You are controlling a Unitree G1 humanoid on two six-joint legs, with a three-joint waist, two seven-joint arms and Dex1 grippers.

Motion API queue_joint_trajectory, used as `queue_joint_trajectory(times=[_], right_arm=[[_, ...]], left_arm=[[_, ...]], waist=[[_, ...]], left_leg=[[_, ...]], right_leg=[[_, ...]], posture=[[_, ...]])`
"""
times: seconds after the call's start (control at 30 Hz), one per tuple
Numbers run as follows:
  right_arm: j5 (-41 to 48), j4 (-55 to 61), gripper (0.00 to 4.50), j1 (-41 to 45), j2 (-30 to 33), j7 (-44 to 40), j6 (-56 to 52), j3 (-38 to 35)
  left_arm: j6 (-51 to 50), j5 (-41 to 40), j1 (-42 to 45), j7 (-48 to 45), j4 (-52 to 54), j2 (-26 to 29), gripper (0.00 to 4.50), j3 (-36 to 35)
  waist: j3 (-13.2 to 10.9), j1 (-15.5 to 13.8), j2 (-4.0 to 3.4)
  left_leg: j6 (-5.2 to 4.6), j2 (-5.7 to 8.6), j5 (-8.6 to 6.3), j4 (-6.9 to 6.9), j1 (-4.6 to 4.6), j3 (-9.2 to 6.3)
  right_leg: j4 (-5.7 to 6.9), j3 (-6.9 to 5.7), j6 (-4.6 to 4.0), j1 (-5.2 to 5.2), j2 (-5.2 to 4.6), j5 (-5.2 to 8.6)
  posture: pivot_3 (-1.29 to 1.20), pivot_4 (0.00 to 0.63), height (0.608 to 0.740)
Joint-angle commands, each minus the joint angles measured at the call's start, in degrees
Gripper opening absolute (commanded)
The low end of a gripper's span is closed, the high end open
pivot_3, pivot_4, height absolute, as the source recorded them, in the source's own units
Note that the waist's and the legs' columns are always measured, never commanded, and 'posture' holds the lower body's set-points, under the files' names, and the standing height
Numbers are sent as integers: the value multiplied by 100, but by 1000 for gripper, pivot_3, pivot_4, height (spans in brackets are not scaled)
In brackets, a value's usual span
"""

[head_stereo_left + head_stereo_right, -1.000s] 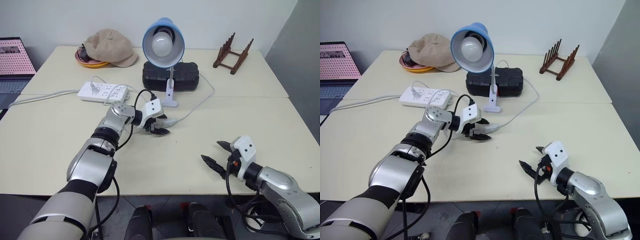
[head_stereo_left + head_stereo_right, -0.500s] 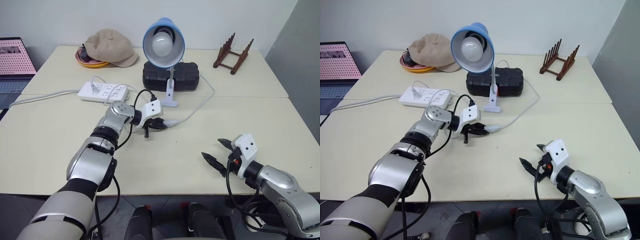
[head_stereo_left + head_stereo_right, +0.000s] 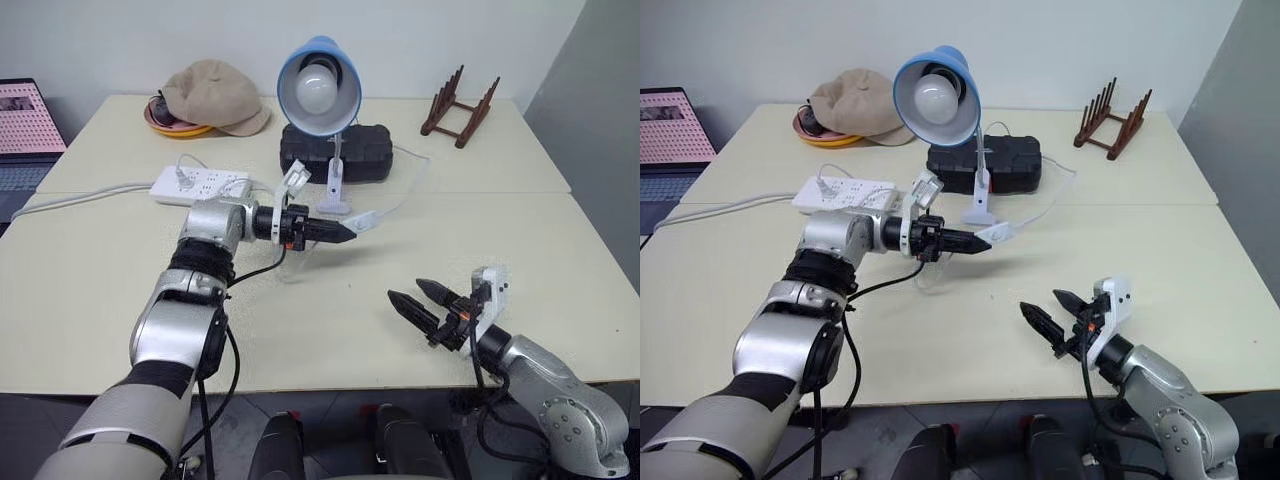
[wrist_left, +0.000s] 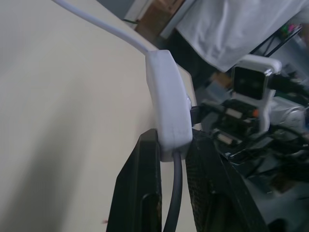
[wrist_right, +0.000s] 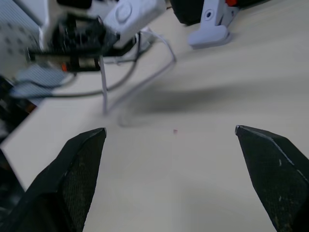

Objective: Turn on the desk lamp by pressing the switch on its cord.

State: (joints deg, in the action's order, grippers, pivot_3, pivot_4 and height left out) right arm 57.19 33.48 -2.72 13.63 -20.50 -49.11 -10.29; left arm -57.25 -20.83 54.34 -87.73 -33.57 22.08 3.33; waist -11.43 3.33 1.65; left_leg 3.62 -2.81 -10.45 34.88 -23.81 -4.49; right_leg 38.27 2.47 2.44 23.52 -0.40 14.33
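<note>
The desk lamp [image 3: 318, 85], with a light-blue shade and a white bulb, stands at the back middle on its white base [image 5: 210, 30]. My left gripper [image 3: 337, 232] points level to the right, just above the table in front of the lamp, shut on the switch [image 4: 169, 106]. The white oblong switch [image 3: 997, 232] sticks out past the black fingers [image 4: 142, 193], lifted off the table. The cord [image 3: 400, 190] runs from it up towards the lamp. My right gripper [image 3: 415, 298] is open near the front right, aimed at the switch [image 5: 133, 12], with bare table between its fingers.
A white power strip [image 3: 200, 185] lies to the left of the lamp, and a black case [image 3: 335, 152] sits behind its base. A beige cap [image 3: 213, 95] is at the back left, a wooden rack [image 3: 460, 105] at the back right and a laptop [image 3: 25, 115] at the far left.
My left gripper has shut on the switch, lifted it off the table and rolled to point right. The right gripper has rolled and shifted slightly left, staying open.
</note>
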Motion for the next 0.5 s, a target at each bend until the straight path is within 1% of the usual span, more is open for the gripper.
queue_joint_trajectory(times=[0.03, 0.1, 0.17, 0.3, 0.5], right_arm=[[1915, -110, 4500, 451, -203, 396, -164, -170], [2404, -221, 4500, 609, -178, 606, -149, -160], [2677, -281, 4500, 723, -67, 772, -144, -109], [2615, -407, 4500, 987, 72, 915, -104, 124], [2555, -531, 4500, 1094, 136, 1008, 23, 233]], left_arm=[[-1264, -851, -378, 504, 1455, -32, 358, -321], [-1514, -1075, -552, 798, 1839, -78, 358, -391], [-1739, -1308, -628, 1068, 2054, -141, 358, -505], [-2139, -1750, -786, 1466, 2457, -220, 358, -653], [-2335, -2170, -922, 1875, 2712, -258, 358, -692]], waist=[[-1, -2, -1], [-1, -8, -1], [-1, -34, -1], [-1, -27, -1], [-1, -21, -1]], left_leg=[[0, 0, 0, 1, 1, -3], [0, 3, 1, 11, 9, -4], [-2, 5, 3, 12, 17, -5], [-4, 8, 4, 12, 29, -2], [-4, 7, 4, 7, 29, -1]], right_leg=[[8, 0, -1, 1, 0, 1], [32, 1, -9, 2, -1, 6], [40, 0, -22, 0, -1, 13], [42, 7, -34, -6, -1, 20], [42, 5, -18, -3, 1, 13]], posture=[[0, 150, 740], [0, 150, 740], [0, 150, 740], [0, 150, 740], [0, 150, 740]])
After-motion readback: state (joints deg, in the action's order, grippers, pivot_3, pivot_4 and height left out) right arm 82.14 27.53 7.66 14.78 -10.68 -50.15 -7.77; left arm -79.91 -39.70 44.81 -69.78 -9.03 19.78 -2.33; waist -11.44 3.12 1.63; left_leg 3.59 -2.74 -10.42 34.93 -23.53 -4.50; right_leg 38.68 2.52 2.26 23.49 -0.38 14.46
